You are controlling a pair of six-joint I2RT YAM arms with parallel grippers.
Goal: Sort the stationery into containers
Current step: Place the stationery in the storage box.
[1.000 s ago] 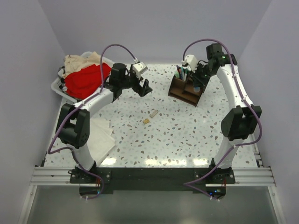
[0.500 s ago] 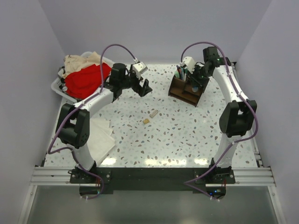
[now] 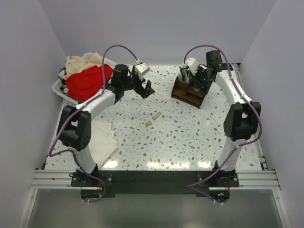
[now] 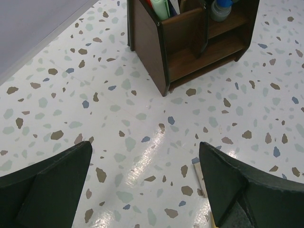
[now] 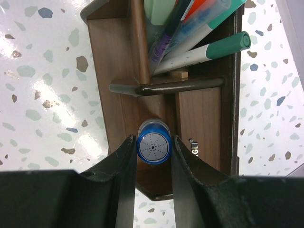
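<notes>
My right gripper (image 5: 152,143) is narrowed onto a blue-capped bottle (image 5: 153,147), one finger on each side of the body, and I hold it upright over the organizer (image 5: 197,111), in the low cell just in front of the dark crossbar and beside the tall cell where the pens (image 5: 190,26) lean. From the wrist view I look straight down on the cap, so the bottle's lower end is hidden and I cannot tell whether it has reached the cell floor. I judge this to be the placing step, nearly finished. To do it well I should go straight down with no tilt, staying centred between the cell walls so my fingers do not catch the crossbar or nudge the leaning pens. I should let go only once the bottle is bearing on the wood, opening just enough to clear the bottle, then lift straight up so the cap is not dragged over. A drop from height could bounce it out or tip the organizer. My left gripper (image 4: 145,156) is spread wide and empty above the table (image 3: 190,137), well apart from the organizer, and two erasers (image 3: 156,115) lie loose mid-table, not yet sorted
</notes>
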